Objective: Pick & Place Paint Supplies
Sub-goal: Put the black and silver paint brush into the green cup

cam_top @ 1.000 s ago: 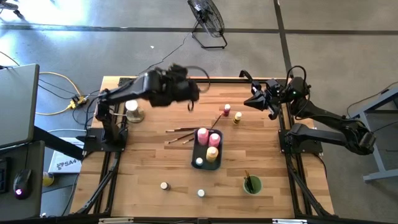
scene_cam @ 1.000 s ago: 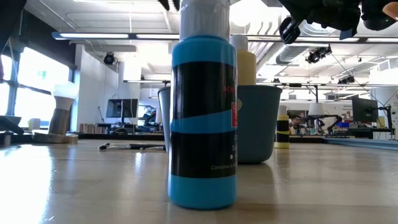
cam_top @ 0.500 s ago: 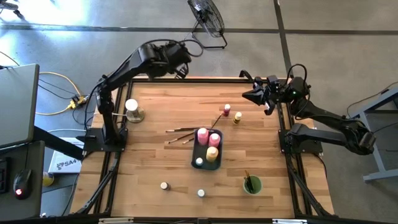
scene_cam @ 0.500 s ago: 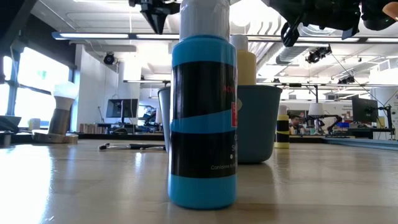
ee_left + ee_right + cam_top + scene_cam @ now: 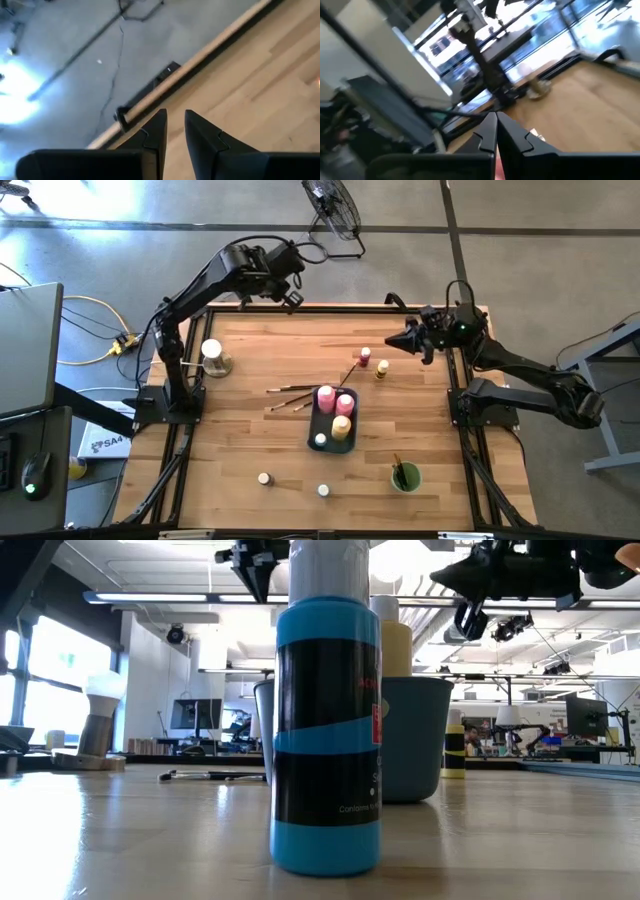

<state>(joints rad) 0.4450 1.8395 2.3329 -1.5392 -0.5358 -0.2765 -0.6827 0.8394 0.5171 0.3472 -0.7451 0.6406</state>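
Nearest up front: blue bottle (image 5: 325, 730) with a black label, print on it too small to read. Next back on the desk (image 5: 230, 440): 1 tiny loose jar (image 5: 264, 478), plus the green cup (image 5: 405, 477) with a brush standing in it. Mid-desk: tray (image 5: 312, 425) carrying 2 pink bottles (image 5: 325, 395), 1 yellow bottle (image 5: 342, 426) and 1 jar. Paintbrushes (image 5: 290, 390) flat on the wood just beside it, 2 small bottles (image 5: 365, 356) a bit farther.

Far side: left end effector (image 5: 175, 122) up over the far edge, fingers a sliver apart, pinching nothing. Right end effector (image 5: 392, 342) high near those 2 small bottles, fingers pressed together, also empty.

Looks like a between-picks moment. Next move probably calls for spreading fingers and dropping onto a loose piece; brushes would need a low, careful pinch.

Only readable text: "SA4" on a white box (image 5: 100, 442) beside the desk.
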